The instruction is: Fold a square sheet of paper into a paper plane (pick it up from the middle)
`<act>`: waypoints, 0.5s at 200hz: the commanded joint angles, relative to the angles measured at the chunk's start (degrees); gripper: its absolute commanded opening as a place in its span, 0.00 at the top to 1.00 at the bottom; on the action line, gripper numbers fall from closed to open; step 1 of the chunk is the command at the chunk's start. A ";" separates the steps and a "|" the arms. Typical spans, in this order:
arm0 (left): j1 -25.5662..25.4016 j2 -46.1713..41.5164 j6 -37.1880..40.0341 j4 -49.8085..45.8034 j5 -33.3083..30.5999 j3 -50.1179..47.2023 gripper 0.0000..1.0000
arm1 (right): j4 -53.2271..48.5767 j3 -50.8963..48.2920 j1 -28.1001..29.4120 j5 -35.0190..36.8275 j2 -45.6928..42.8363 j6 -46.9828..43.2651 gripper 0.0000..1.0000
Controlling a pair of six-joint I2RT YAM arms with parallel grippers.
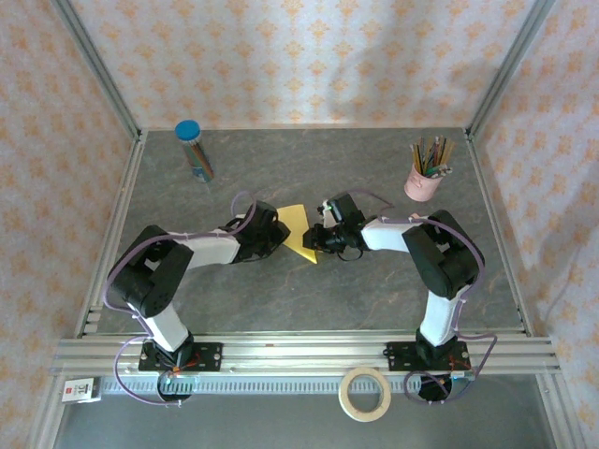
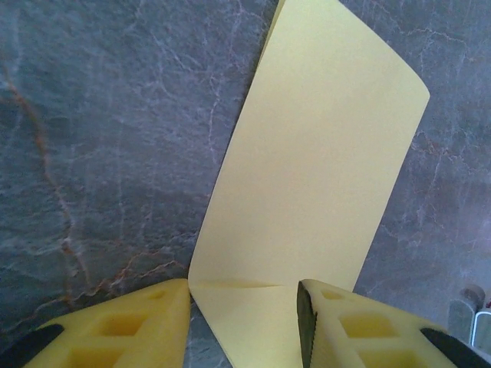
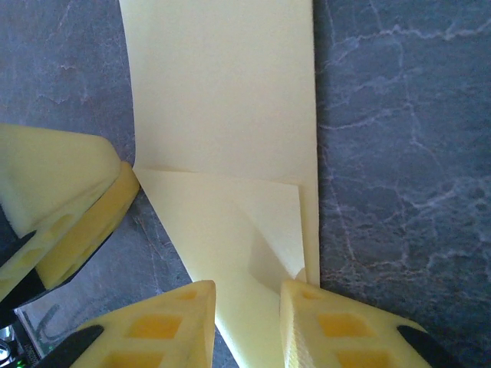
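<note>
Tabletop (image 1: pixel 374 290) bears creased paper (image 1: pixel 298 223) between left gripper (image 2: pixel 244 290) and right gripper (image 3: pixel 247 290).

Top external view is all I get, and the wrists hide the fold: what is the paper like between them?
Observer: On the right wrist camera, a small corner flap is folded back on the paper, just ahead of the right gripper.
Operator: And the left side?
Observer: The left gripper has its jaws apart, with the paper's creased end lying between them.
</note>
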 commanded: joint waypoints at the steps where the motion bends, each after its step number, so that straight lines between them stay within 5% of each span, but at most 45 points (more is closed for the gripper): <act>1: -0.31 1.43 1.38 -1.28 1.18 1.67 0.59 | -2.70 -1.73 -0.17 2.90 3.43 -0.45 0.72; 100: 0.47 -2.60 0.88 5.53 4.86 -1.37 0.59 | -2.78 -1.73 -0.16 3.08 3.73 -0.61 0.72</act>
